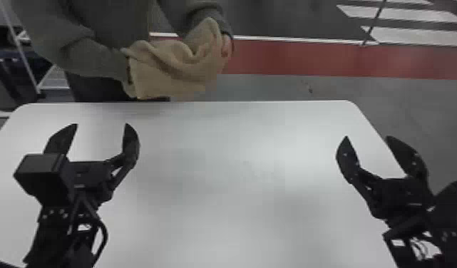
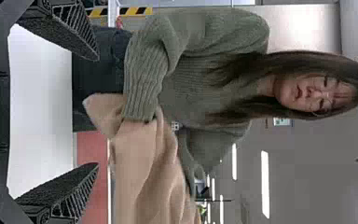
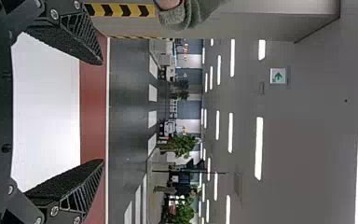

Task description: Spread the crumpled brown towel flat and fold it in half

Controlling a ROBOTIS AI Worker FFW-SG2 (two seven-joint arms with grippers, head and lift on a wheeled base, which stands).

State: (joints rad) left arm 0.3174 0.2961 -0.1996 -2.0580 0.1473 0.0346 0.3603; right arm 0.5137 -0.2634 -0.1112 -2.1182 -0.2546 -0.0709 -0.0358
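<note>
A person beyond the far edge of the table holds the brown towel (image 1: 174, 69) bunched and draped over both hands, off the tabletop. My left gripper (image 1: 101, 124) stands open over the table's left part, nearer to me than the towel, nothing between its fingers. Over the right edge, my right gripper (image 1: 366, 137) is open too and holds nothing. In the left wrist view the towel (image 2: 140, 163) hangs in folds from the person's arms, beyond the spread left gripper (image 2: 98, 112). The right wrist view has the right gripper (image 3: 103, 112) with its fingers wide apart.
The white table (image 1: 216, 171) spreads below both arms, with a rounded corner at far left and far right. Past it lie grey floor (image 1: 416, 107) and a red floor strip (image 1: 309, 58). A dark metal frame stands behind the table's left side.
</note>
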